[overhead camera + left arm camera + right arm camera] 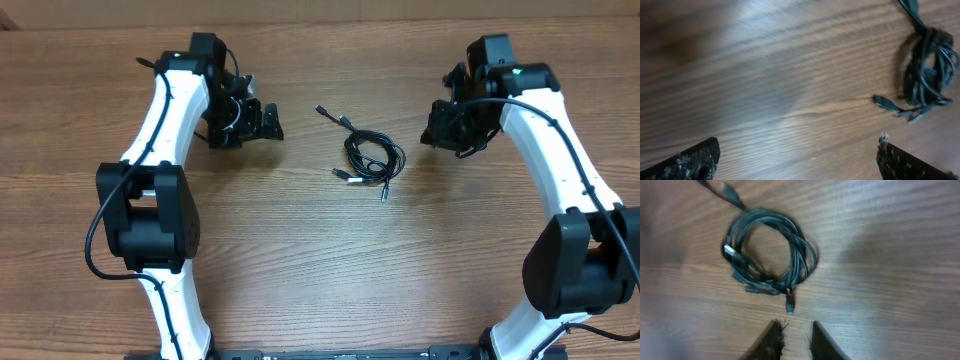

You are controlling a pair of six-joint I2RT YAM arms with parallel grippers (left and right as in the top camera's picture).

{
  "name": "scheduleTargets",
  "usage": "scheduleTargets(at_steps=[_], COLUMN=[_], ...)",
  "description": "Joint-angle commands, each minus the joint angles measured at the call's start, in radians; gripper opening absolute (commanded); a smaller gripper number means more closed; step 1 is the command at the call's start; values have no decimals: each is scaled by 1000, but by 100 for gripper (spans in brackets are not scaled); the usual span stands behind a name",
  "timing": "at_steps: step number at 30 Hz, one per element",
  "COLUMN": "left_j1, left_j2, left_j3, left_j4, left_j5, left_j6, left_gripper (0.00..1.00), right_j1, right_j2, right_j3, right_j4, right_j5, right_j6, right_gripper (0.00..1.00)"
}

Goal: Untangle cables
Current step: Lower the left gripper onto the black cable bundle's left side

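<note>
Several blurred cables (800,252), count unclear

A brown wood-grain tabletop (300,260) fills the view, grain running side to side; soft light lays a pale sheen across it; a dark bar (340,353) lines the near edge.

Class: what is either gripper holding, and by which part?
Nothing. The left gripper and right gripper are empty; the cables lie on the table, untouched.

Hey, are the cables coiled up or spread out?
Coiled up: the cables lie in one looped bundle on the table, plug ends sticking out.
</note>
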Motion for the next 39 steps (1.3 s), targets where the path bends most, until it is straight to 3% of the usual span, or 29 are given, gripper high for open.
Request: scheduleTargets(at_steps=[1,4,7,9,10,16,21,31,36,38,39], left_j1=[-52,-89,-133,-160,-172,-264,-336,-455,-478,-483,-484], left_j2=[16,16,16,16,16,16,16,16,16,16,17], left_j3=[-21,-22,-22,-22,-22,-22,-23,-23,-23,-23,-23], left_j4=[-9,-20,-11,12,23,109,140,162,187,208,223], left_j5=[102,138,137,131,129,79,-89,-336,-366,-366,-366], left_j6=[-4,-4,-4,-4,-4,-81,-280,-434,-487,-491,-492], left_gripper=[100,100,81,62,59,59,75,61,59,58,58], right_j1=[5,7,7,7,8,25,40,40,40,40,40], right_j2=[1,1,1,1,1,1,1,1,1,1,1], right_j3=[-111,-212,-307,-361,-383,-483,-505,-507,-507,-507,-507], right_j4=[89,187,285,328,341,393,393,395,395,395,395], right_j5=[10,9,9,6,5,5,5,6,6,6,6], right_j6=[127,219,285,335,356,400,399,399,399,399,399], right_gripper=[4,4,4,4,4,7,17,27,32,38,56])
